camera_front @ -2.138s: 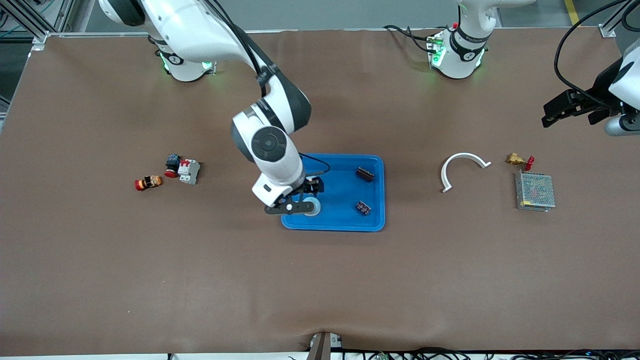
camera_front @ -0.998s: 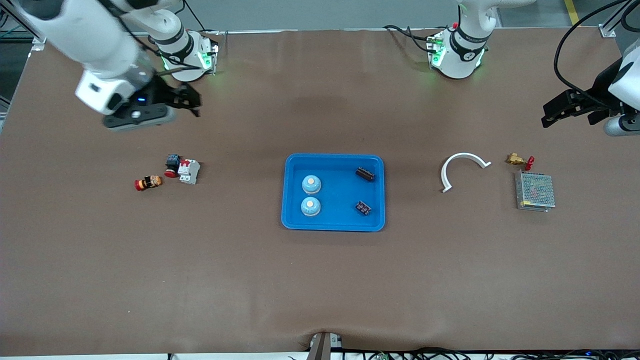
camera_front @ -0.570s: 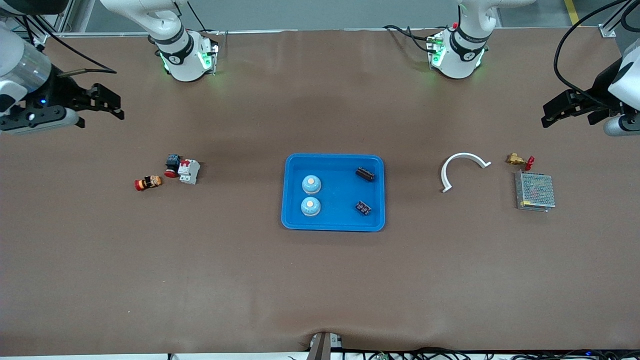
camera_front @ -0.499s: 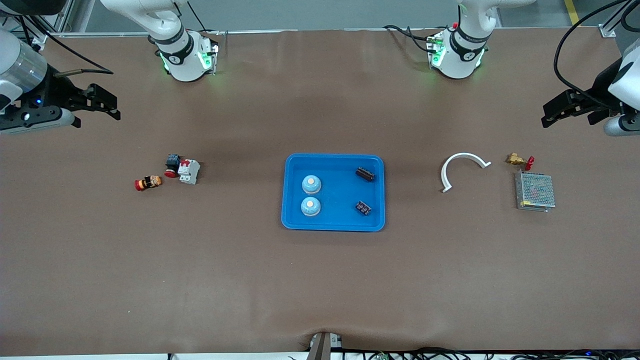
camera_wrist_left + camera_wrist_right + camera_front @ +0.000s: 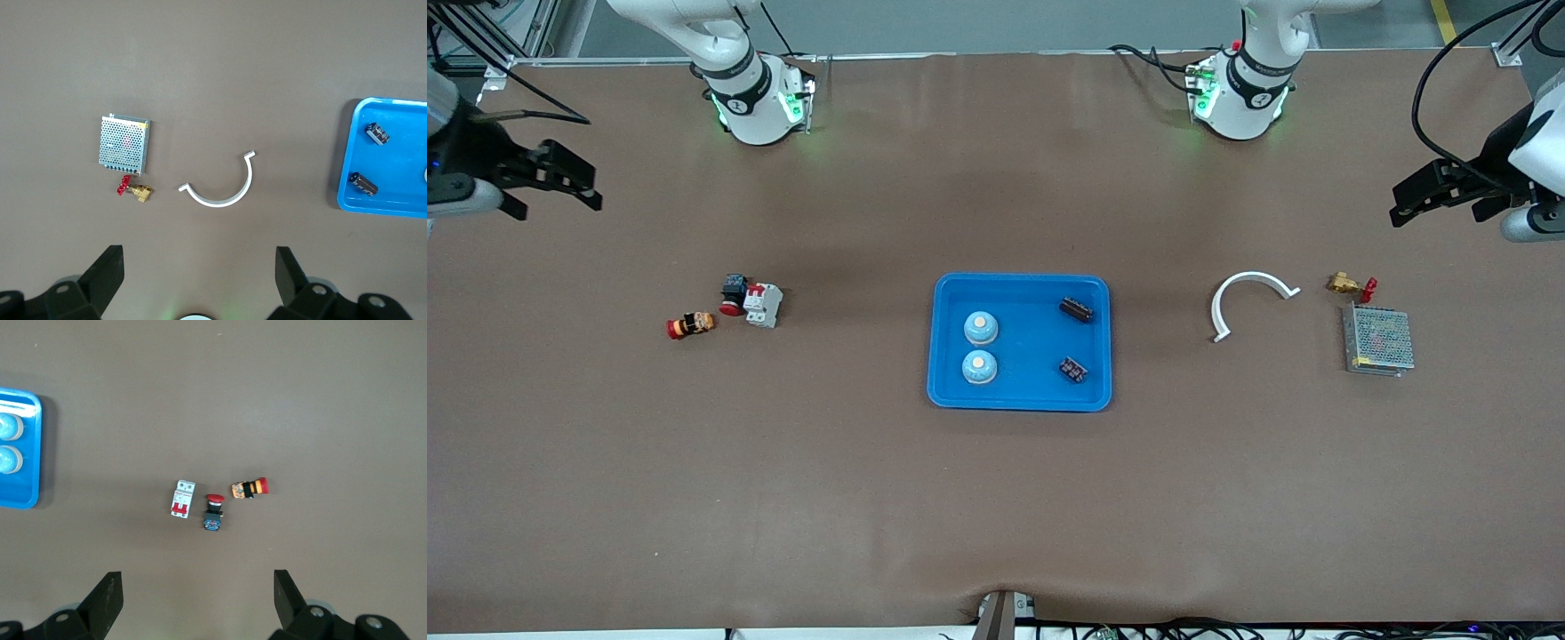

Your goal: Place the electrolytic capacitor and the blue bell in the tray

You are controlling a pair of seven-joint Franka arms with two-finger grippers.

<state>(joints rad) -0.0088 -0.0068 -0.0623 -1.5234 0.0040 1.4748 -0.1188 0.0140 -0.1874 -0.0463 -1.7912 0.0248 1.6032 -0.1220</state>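
Note:
The bright blue tray (image 5: 1018, 397) lies mid-table. In it sit two blue bells (image 5: 980, 327) (image 5: 979, 366) at the right arm's end and two dark electrolytic capacitors (image 5: 1076, 309) (image 5: 1072, 369) at the left arm's end. My right gripper (image 5: 559, 203) hangs open and empty above bare table at the right arm's end. In its wrist view the right gripper (image 5: 198, 587) looks down on the tray's rim (image 5: 35, 453). My left gripper (image 5: 1434, 219) waits open and empty above its own end. In its wrist view the left gripper (image 5: 200, 267) sees both capacitors (image 5: 377, 133) (image 5: 363, 184).
A white curved piece (image 5: 1249, 280), a brass valve with a red handle (image 5: 1347, 284) and a metal mesh box (image 5: 1378, 340) lie toward the left arm's end. A white circuit breaker (image 5: 763, 304), a red push button (image 5: 733, 293) and an orange-red button (image 5: 691, 325) lie toward the right arm's end.
My right gripper left a blue bell in the tray, rose and swung away to the right arm's end of the table. The left arm has not moved.

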